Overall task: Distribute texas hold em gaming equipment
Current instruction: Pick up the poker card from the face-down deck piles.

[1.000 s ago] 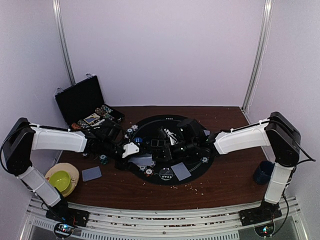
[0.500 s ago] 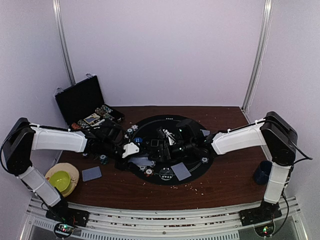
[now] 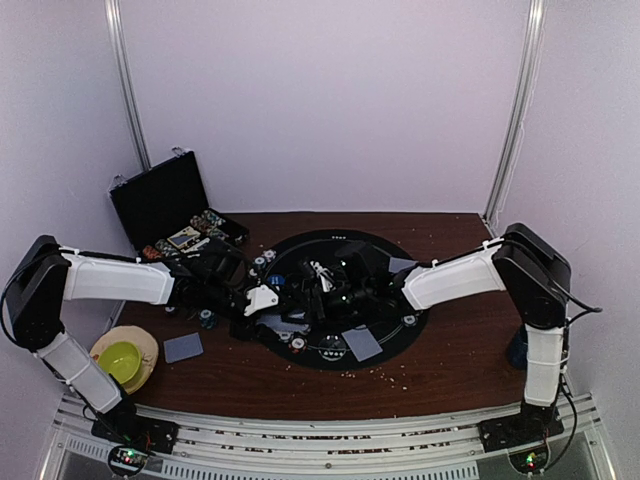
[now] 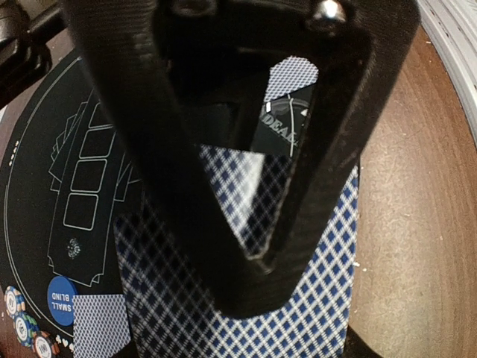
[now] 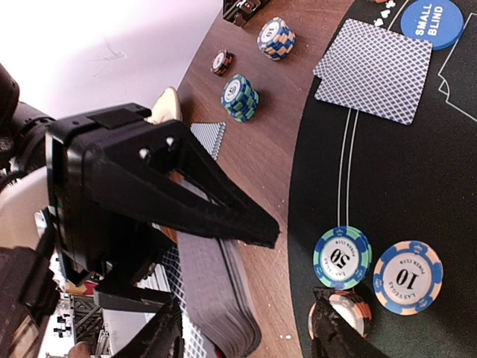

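The left gripper [image 4: 250, 246] clamps the deck [image 5: 223, 313] over the left edge of the mat [image 5: 387, 186]. The right gripper [image 5: 250, 335] hangs just beside it, parted and empty. It should close level on the top card [image 4: 313, 283] alone, then draw it away clear of the chips [image 5: 343, 257].

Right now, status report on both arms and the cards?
Left fingers shut on card deck. Right fingers open, close to deck. Chips near right fingers on mat.

Brown wood-grain tabletop [image 5: 261, 149], slight sheen; round mat [image 5: 387, 171] matt black; poker chips [image 5: 407, 277] smooth, plastic-looking; card deck [image 4: 313, 298] smooth printed paper
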{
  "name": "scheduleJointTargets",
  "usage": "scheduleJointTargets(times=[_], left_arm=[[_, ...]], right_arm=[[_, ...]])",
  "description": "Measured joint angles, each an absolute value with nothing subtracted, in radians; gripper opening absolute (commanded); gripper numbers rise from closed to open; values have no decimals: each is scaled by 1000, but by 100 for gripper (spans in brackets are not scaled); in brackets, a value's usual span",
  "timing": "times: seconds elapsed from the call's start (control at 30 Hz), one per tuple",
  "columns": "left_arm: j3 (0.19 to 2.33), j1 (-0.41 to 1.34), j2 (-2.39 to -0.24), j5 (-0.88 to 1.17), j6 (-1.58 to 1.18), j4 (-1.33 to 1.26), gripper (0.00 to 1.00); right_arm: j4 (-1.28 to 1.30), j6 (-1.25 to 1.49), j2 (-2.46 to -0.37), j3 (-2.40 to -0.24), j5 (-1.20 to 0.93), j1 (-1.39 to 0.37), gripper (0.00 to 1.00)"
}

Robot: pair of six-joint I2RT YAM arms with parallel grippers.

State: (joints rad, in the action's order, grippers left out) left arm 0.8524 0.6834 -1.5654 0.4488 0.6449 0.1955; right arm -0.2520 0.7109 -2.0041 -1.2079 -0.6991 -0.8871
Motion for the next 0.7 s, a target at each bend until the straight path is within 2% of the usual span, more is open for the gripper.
scheduleJointTargets(times=[0.27, 0.6, 0.7], left_arm=[[852, 683, -1565, 449, 645, 196, 52], [852, 683, -1572, 447, 645, 203, 52], [852, 683, -1572, 447, 645, 203, 52]], right_arm=[[-236, 708, -2012, -1226, -697, -887, 36], [-231, 685, -1979, -1181, -688, -884, 23], [-229, 681, -1958, -1161, -682, -883, 16]])
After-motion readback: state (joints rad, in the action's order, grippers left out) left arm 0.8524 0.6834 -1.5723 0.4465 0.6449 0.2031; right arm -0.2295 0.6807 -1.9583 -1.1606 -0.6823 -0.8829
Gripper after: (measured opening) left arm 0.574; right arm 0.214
